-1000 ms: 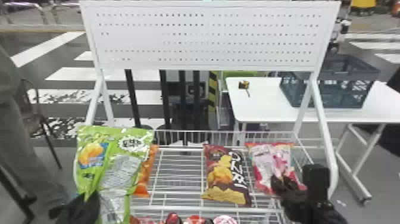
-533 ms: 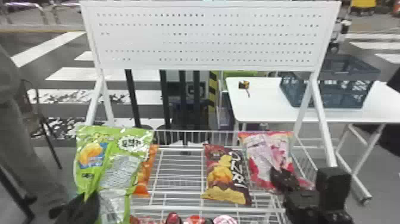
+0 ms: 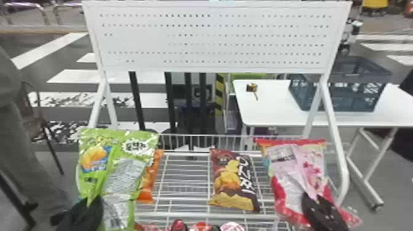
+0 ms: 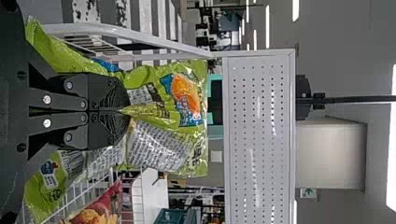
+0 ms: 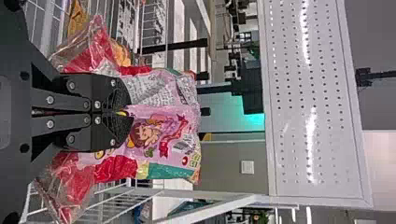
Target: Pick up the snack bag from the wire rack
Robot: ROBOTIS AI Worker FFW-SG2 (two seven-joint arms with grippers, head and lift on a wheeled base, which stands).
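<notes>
Your black left gripper (image 3: 93,201), lower left, pinches a glossy green snack bag (image 3: 126,172); your black right gripper (image 3: 312,201), a pink bag (image 3: 284,172): likely slippery, best held mid-fold.

Head: high, facing forward-down over wire rack (image 3: 178,215)
Left wrist: sideways, close, facing green bag (image 4: 161,149)
Right wrist: sideways, close, facing pink bag (image 5: 163,128)
Pegboard (image 3: 215,40): in all 3

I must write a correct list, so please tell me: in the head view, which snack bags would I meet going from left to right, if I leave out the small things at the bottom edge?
Green bag → orange bag → dark red bag → pink bag.
</notes>
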